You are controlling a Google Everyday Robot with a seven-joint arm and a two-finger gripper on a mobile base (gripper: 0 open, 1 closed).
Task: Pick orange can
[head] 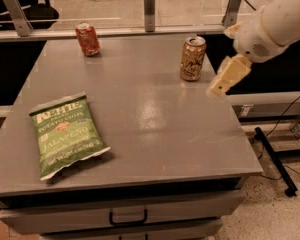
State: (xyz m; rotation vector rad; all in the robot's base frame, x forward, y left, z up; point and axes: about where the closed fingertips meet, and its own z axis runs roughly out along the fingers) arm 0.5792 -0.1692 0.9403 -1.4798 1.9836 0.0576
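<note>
Though the orange can [193,59] carries dark markings on its golden-tan side, none of them can be read as words. It stands upright under a silver top, near the far right corner of the grey desk [155,119]. The one label that reads is on the green chip bag [67,134], lying flat toward the near left of the desk: "KETTLE" across the top, "POTATO CHIPS" beneath it, and "JALAPEÑO" in larger letters lower down. A shorter red-orange can [87,39] stands upright at the far left, well apart from the orange can; its print is too blurred to read.

The gripper [221,84] hangs just right of the orange can, above the desk's right edge, near the can but apart from it. Its cream-coloured end slants down and leftward from the white arm [275,24], which enters at the upper right. The jaws are fully open; nothing is held in them. The chip bag and the red-orange can both lie on the far side of the orange can from the gripper.

Metal posts [149,1] rise behind the desk's far edge, with a dark office chair [37,4] beyond. A drawer handle [128,218] shows on the desk's front, and a black bar [275,159] lies on the floor at right.
</note>
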